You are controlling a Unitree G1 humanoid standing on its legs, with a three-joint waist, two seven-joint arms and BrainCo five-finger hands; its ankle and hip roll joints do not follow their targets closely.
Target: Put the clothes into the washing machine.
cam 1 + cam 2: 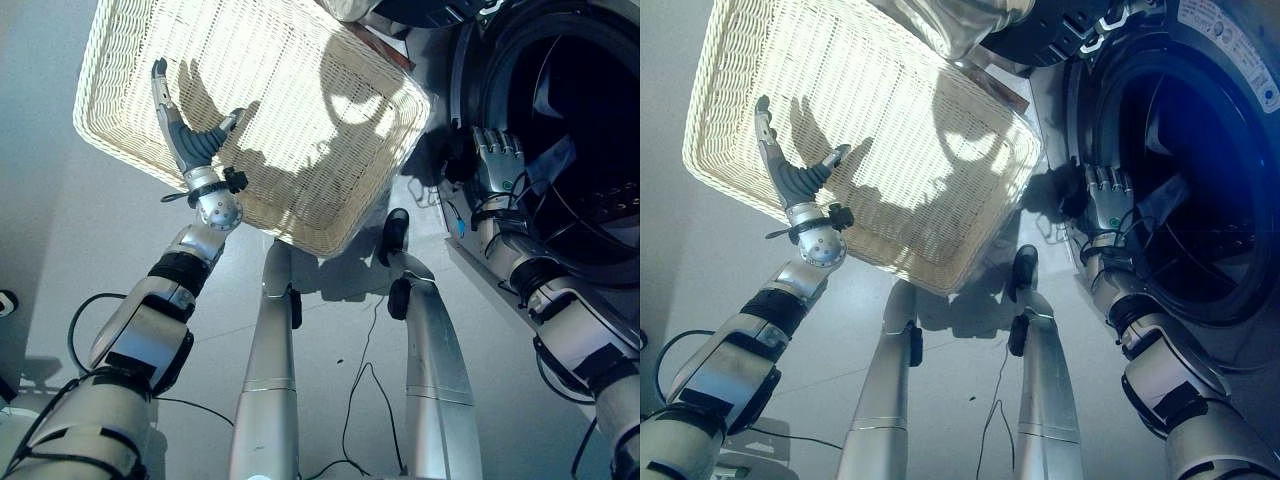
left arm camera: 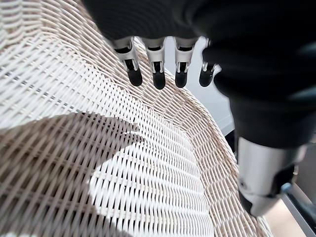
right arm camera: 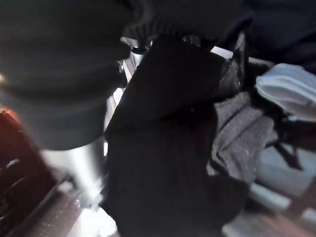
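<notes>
Now the left hand [image 1: 190, 135] hovers over the woven white basket [image 1: 330, 70], fingers straight and spread, thumb apart, holding nothing; its shadow falls on the weave. Over at three o'clock, the right hand [image 1: 497, 160] sits at the rim of the washing machine [image 1: 1240, 60], at the nine o'clock edge of the dark drum opening. In the right wrist view a black garment [image 3: 163, 148] hangs just in front of that hand, with grey clothes [image 3: 242, 133] and a pale folded piece [image 3: 289, 91] lying past it; whether the fingers grip the black cloth I cannot tell.
</notes>
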